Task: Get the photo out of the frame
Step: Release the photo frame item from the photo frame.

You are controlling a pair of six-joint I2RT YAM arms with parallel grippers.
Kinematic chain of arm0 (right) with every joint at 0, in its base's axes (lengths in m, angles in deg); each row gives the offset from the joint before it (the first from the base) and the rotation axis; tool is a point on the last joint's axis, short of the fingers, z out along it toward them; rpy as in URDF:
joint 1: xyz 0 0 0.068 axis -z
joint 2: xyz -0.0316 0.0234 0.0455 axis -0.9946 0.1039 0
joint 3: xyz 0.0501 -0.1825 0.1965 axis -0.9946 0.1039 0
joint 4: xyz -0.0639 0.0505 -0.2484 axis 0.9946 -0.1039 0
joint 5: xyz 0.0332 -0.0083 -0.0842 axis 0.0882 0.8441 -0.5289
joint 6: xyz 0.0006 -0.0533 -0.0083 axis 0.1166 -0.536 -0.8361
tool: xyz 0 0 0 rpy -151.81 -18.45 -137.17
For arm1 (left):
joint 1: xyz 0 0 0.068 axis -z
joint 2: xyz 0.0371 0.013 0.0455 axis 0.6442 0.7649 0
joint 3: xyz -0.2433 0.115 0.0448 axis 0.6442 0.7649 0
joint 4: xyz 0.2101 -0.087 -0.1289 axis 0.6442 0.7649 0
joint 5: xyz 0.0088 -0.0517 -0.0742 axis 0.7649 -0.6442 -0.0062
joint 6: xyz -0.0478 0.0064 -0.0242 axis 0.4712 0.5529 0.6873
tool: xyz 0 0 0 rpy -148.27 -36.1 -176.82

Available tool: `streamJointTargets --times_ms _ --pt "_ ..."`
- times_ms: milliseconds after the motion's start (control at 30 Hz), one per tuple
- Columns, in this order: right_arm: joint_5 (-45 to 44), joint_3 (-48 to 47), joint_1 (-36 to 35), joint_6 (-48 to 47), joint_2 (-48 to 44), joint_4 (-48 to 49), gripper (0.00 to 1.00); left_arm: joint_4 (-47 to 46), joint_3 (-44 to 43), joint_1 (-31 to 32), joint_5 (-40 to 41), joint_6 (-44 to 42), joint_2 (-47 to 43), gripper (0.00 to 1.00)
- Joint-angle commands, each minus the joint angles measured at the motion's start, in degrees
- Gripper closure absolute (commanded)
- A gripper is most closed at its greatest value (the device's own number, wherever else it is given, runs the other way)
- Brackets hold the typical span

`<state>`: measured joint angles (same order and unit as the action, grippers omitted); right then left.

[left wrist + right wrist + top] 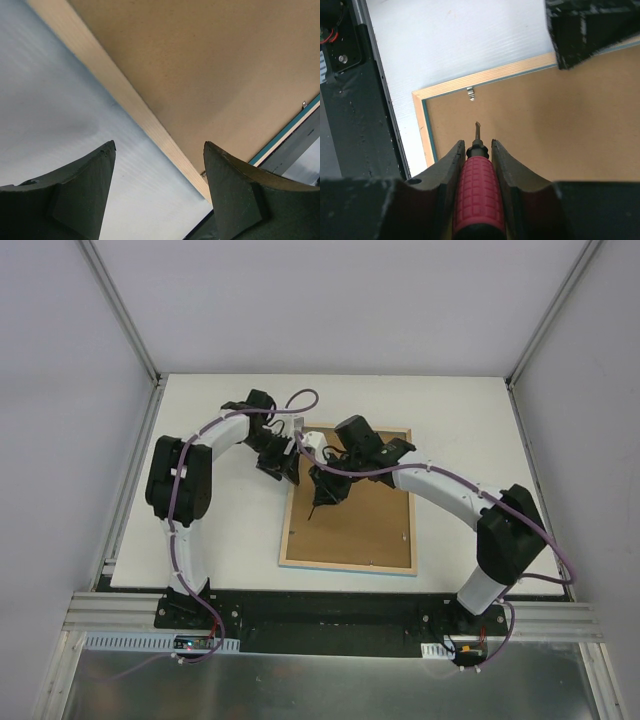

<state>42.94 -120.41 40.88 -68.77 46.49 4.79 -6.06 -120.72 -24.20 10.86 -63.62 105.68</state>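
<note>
The frame [345, 565] lies face down mid-table, with its pale wood rim [125, 95] around a plain brown backing board [365, 525]. That board hides the photo. My left gripper [159, 143] hovers open over the frame's left rim near the far corner [282, 462], with nothing between its fingers. My right gripper [477, 142] is shut on a red-handled screwdriver [479, 190]. It sits above the backing board [330, 485]. The screwdriver's tip [477, 131] points toward a small metal clip [470, 93] on the frame's left rim [485, 76].
The white table [230, 530] surrounds the frame. A black rail [330, 615] with the arm bases runs along the near edge. Grey walls enclose the sides and back. The left gripper's finger [585, 30] shows at the top right of the right wrist view.
</note>
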Motion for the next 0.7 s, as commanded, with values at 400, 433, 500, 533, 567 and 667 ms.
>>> streamJointTargets --times_ms 400,433,500,533,567,667 --pt "-0.1 -4.93 -3.34 -3.99 0.25 -4.61 0.99 -5.95 3.53 3.44 11.02 5.87 1.98 0.38" --pt "-0.36 -5.37 -3.51 -4.34 0.34 -5.23 0.99 -6.82 3.97 3.44 11.38 6.57 1.98 0.4" --pt "-0.98 -5.9 -3.86 -4.78 0.68 -5.58 0.99 -8.23 4.93 3.44 11.73 7.62 1.9 0.43" --pt "-1.33 -6.07 -4.04 -4.87 0.77 -5.58 0.99 -8.76 5.11 3.44 11.82 8.15 1.9 0.44" --pt "-1.59 -6.08 -4.39 -5.13 0.95 -5.5 0.99 -9.11 5.38 3.44 11.82 8.59 1.9 0.46" --pt "-2.99 -5.46 -5.27 -5.83 1.56 -4.18 0.99 -10.69 6.95 3.44 11.64 9.73 1.72 0.52"
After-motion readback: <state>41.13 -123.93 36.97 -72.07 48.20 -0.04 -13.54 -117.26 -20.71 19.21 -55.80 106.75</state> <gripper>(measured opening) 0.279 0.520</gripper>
